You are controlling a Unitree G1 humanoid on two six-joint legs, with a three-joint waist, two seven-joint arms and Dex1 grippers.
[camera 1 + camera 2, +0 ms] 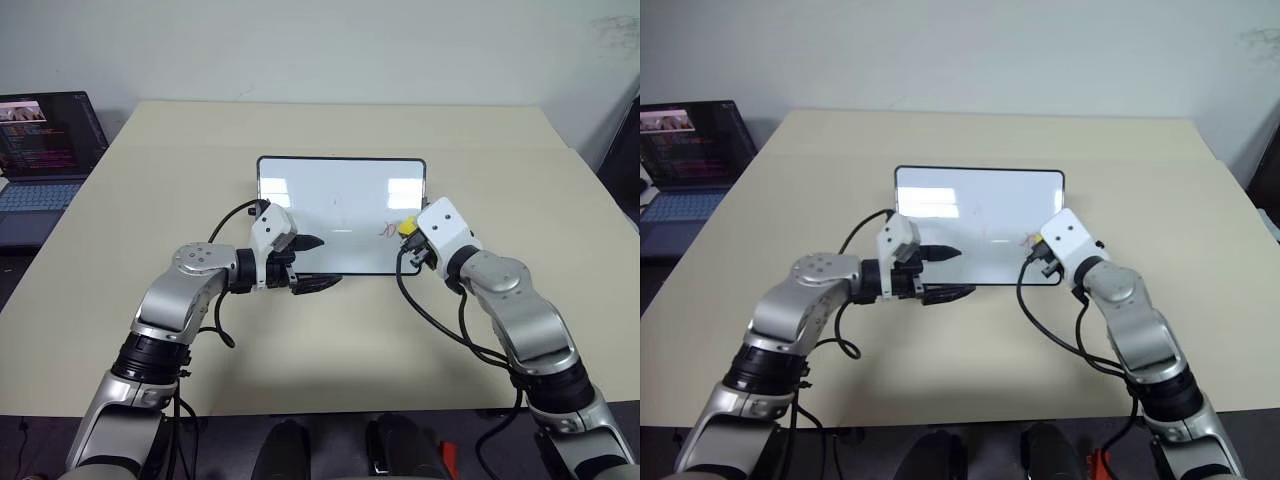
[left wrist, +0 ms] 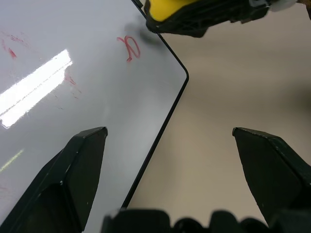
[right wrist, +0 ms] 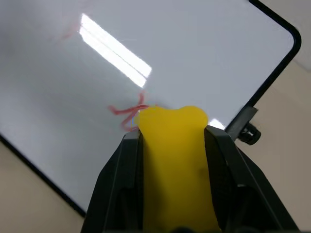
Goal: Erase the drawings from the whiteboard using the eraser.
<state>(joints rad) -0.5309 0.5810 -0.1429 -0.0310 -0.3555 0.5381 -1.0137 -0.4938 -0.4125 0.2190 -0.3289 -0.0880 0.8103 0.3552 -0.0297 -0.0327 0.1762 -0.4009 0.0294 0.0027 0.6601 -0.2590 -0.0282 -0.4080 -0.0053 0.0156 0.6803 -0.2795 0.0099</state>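
While the right gripper (image 3: pixel 170 145) squeezes the eraser (image 3: pixel 172 160) beside a red drawing (image 3: pixel 129 114), the left gripper (image 2: pixel 170 160) gapes. Pushing hard could slide the whiteboard (image 1: pixel 340 190) away.

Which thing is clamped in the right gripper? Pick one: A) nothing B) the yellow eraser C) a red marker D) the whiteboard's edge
B: the right gripper is shut on the yellow eraser, whose tip sits at a red drawing on the whiteboard.

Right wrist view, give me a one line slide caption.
Right gripper shut on the yellow eraser, poised at a red drawing on the whiteboard.
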